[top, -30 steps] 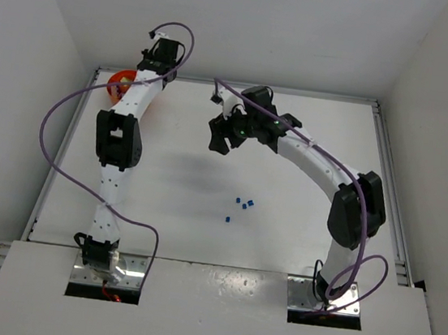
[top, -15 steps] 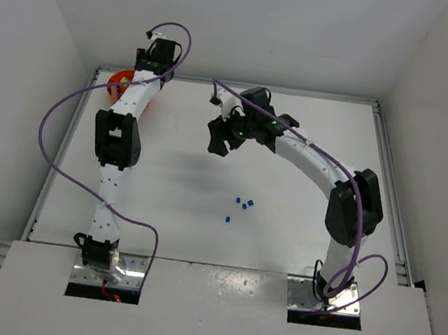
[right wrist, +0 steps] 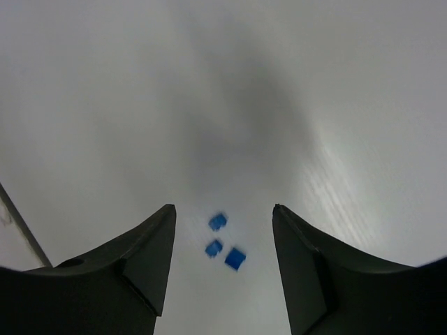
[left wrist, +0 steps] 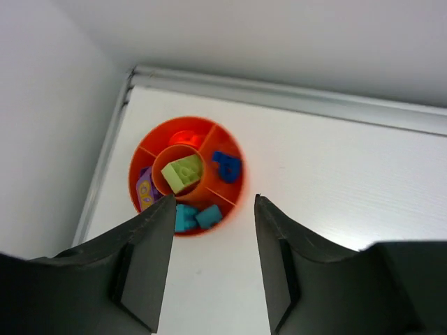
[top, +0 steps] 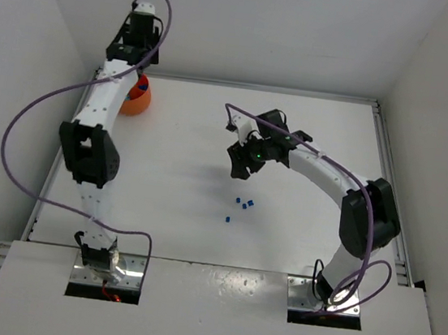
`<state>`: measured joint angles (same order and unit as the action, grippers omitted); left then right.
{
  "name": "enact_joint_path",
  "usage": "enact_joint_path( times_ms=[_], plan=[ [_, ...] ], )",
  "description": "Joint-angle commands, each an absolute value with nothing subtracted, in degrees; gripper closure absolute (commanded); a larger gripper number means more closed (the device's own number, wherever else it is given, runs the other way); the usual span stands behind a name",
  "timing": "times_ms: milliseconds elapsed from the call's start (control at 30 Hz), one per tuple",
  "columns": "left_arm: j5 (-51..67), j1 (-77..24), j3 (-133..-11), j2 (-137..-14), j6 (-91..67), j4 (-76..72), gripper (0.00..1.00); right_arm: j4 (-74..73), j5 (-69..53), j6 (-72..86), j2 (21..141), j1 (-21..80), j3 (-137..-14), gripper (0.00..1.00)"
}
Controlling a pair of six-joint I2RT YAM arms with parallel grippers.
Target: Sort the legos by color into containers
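Left arm (top: 88, 143) has swung up and away toward the far-left corner since a second ago, but the orange bowl (top: 138, 98) is still partly hidden under it. The right arm (top: 329, 176) has pulled nearer, toward the loose blue pieces (top: 243, 203).

Left jaws are apart with nothing between them, hanging well above the bowl (left wrist: 236, 195), which sits on the counter (top: 175, 170) in that far-left corner. Looking down from the left wrist you can see inside the bowl:
- a lime green brick (left wrist: 181, 173) in the centre cup
- a blue piece (left wrist: 227, 166) in the right compartment
- teal ones (left wrist: 197, 216) in the near compartment
- purple (left wrist: 145, 188) on the left
- something orange (left wrist: 183, 138) on the far side, hard to make out against the bowl

Right jaws are apart too and empty, up off the counter. Three blue bits (right wrist: 214, 247) show between them in the right wrist view, a little blurry. From the top there's also one more blue piece (top: 227, 217) just nearer than the cluster, all roughly mid-counter and well apart from the bowl.
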<state>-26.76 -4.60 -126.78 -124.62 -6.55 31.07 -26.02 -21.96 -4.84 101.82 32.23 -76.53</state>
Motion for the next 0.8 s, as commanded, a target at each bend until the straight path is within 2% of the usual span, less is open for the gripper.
enact_joint_path(
  times_ms=[0,100,233,367,467,600,767],
  plan=[
    [-11.4,-5.3,-120.6,-107.3,-9.0,31.5,0.45,-29.6,-23.4,-10.8,94.8,31.6,-71.6,0.43],
    [-3.4,-5.3,-110.4,-97.2,-12.4,33.0,0.44,-32.3,-24.9,-13.9,92.3,32.9,-66.8,0.50],
    [2.7,-5.3,-93.0,-81.7,-13.7,32.1,0.43,-29.4,-22.2,-13.3,90.7,34.2,-59.9,0.50],
    [10.1,-5.3,-85.2,-72.2,-10.9,31.6,0.34,-28.7,-17.1,-16.7,91.4,34.2,-59.4,0.45],
    [16.9,-5.3,-85.2,-69.8,-8.8,35.5,0.33,-29.9,-15.1,-21.3,90.4,33.3,-58.8,0.44],
    [25.4,-5.3,-86.6,-69.3,-6.8,38.6,0.30,-30.4,-16.3,-38.1,83.8,32.8,-52.4,0.42],
    [30.9,-5.3,-86.0,-68.6,-6.8,39.1,0.29,-40.0,-21.3,-46.3,85.2,31.9,-55.7,0.43]
  ],
)
